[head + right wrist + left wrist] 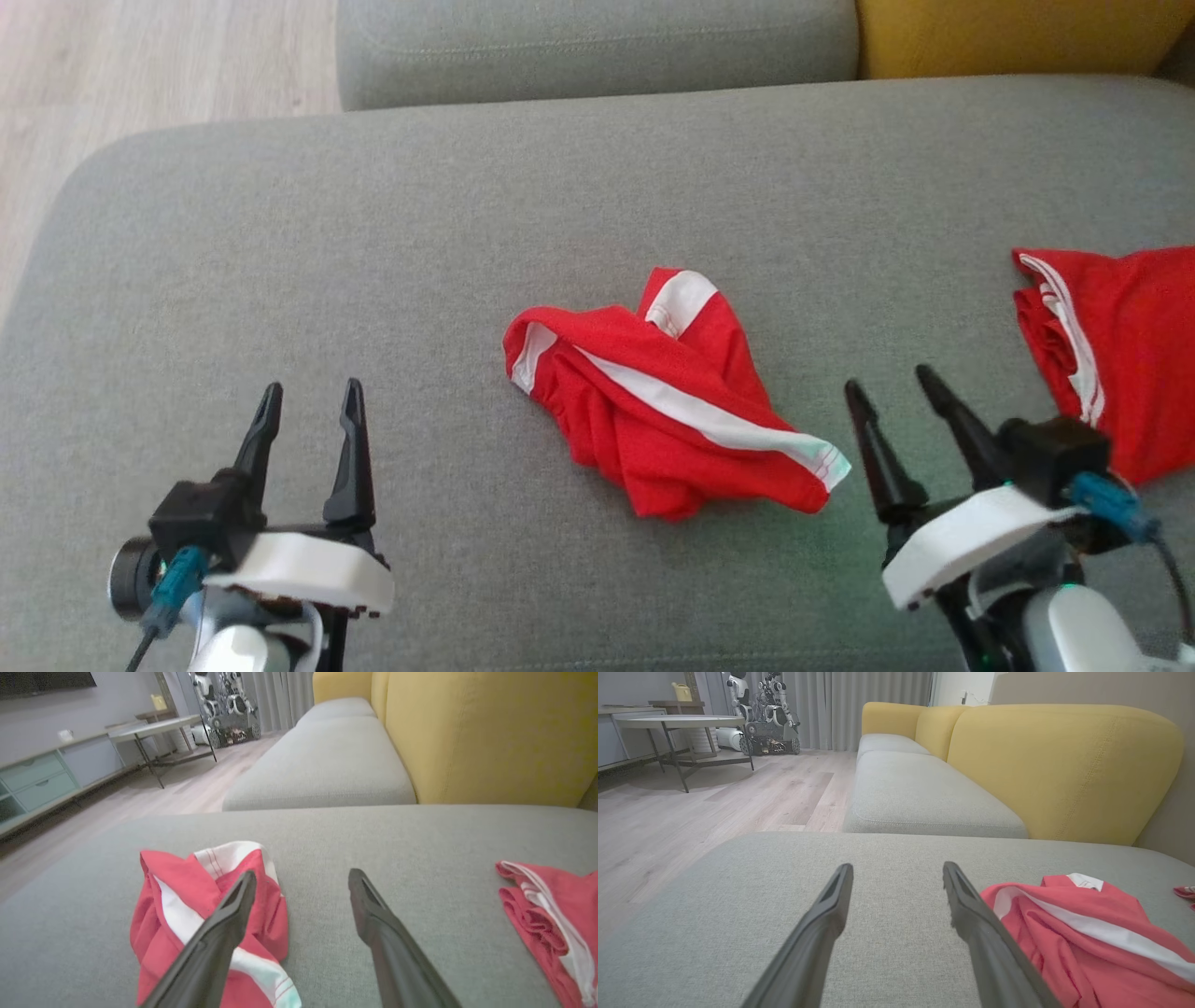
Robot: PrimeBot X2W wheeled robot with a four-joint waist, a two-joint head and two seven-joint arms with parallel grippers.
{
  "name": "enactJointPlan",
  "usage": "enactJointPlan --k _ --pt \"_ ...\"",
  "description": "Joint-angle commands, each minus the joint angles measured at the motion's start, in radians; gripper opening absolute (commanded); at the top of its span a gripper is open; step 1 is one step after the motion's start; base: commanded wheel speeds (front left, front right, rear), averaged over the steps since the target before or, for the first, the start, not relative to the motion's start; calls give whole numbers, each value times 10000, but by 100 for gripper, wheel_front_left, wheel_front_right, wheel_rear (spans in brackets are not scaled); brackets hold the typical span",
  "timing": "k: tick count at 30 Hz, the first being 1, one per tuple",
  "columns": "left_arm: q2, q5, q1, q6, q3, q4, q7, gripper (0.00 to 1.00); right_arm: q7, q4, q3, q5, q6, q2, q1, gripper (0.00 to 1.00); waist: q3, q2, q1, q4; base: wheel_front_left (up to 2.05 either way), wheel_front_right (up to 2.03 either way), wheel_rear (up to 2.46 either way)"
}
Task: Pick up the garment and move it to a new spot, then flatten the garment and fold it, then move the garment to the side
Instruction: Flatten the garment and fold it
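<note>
Looking down at the grey sofa cushion (373, 233), I see my left fingers (353, 457) and right fingers (878, 453) spread apart and empty, the crumpled red garment (653, 420) lying between them, nearer the right pair.

A broad grey cushion (280, 280) of woven fabric carries everything. Its top is flat and smooth, and its far left corner is rounded. Near the middle lies the garment (667, 401), red with white bands, crumpled into a loose heap of overlapping folds. One white band runs diagonally across its top and another shows at its far tip. Well to the right of the garment, with bare grey fabric between them, lies a second garment (1111, 345). It is also red with thin white stripes, bunched along the edge facing the garment, and cut off by the head view's right border.
</note>
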Motion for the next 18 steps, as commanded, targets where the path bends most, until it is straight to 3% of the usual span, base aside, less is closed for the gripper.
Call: enactJointPlan --k 1,14,15,16,17,18 --pt "204 32 -614 -6 298 -302 -5 100 153 -209 370 -49 -9 -203 -449 100 114 0 0 61 0 0 0" --pt "-130 23 -1257 -196 94 -14 -195 100 1171 1662 2036 507 -9 -1017 -1115 100 705 0 0 454 0 0 0" --pt "-153 22 -1286 -202 94 12 -212 100 1246 1770 2078 587 -9 -1055 -1167 65 729 0 0 462 0 0 0" --pt "-174 23 -1312 -207 93 36 -227 100 1232 1817 2096 648 -9 -1086 -1236 24 748 0 0 466 0 0 0" --pt "-191 24 -1331 -211 94 59 -241 100 1188 1838 2092 688 -9 -1114 -1308 0 759 0 0 466 0 0 0" --pt "-204 27 -1342 -214 97 79 -255 100 1169 1853 2066 727 -9 -1143 -1369 0 769 0 0 460 0 0 0"
